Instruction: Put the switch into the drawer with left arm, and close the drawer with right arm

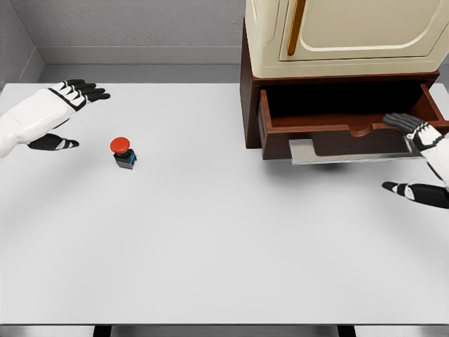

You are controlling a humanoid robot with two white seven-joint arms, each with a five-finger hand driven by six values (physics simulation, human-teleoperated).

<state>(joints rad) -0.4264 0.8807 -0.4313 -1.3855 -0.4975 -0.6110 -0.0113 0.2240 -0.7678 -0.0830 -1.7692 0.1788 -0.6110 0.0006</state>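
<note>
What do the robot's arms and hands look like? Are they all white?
Not all white. The left robot hand and right robot hand have smooth white arms and white backs, with black fingers and thumbs. White patches mark the knuckles. No cables show.

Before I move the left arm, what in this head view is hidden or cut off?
- Open dark wooden drawer: its floor is in deep shadow, so any contents cannot be made out.
- Cream cabinet: cut off by the top edge.
- Red-capped push-button switch: its far side is hidden by its own body.
- Left hand and right hand: arms cut off by the side edges.
</note>
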